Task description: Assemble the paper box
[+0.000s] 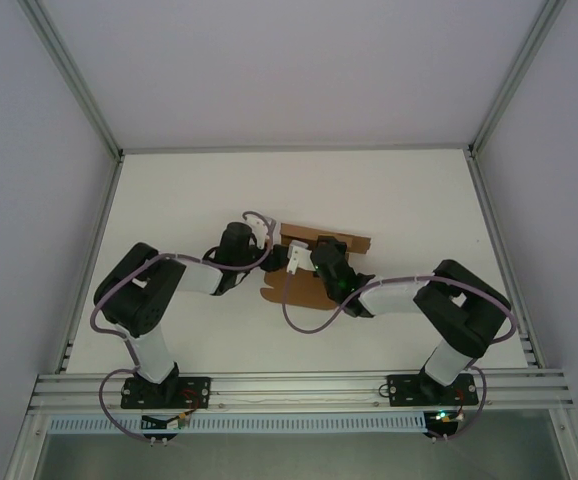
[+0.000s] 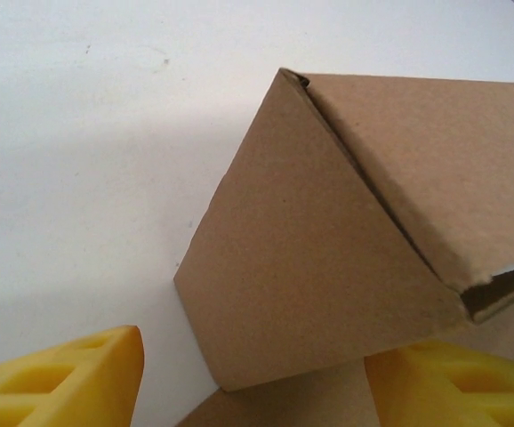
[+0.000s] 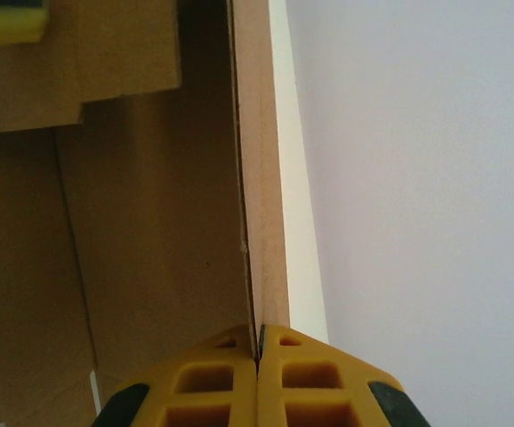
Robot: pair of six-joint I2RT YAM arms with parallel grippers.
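The paper box (image 1: 347,243) is plain brown cardboard, partly folded, lying mid-table between both arms. In the left wrist view a raised, folded panel of the paper box (image 2: 319,258) stands just ahead of my left gripper (image 2: 252,356), whose yellow fingers (image 2: 70,378) are spread wide, one on each side of the panel's lower corner, not pressing it. My right gripper (image 3: 258,334) is shut on the thin upright edge of a wall of the paper box (image 3: 150,222). From above, the left gripper (image 1: 267,240) is at the box's left end and the right gripper near its middle.
White table (image 1: 389,190) stretches around the box on all sides. An aluminium rail (image 1: 299,385) carries both arm bases at the near edge. Frame posts (image 1: 69,70) and pale walls close in the sides and back.
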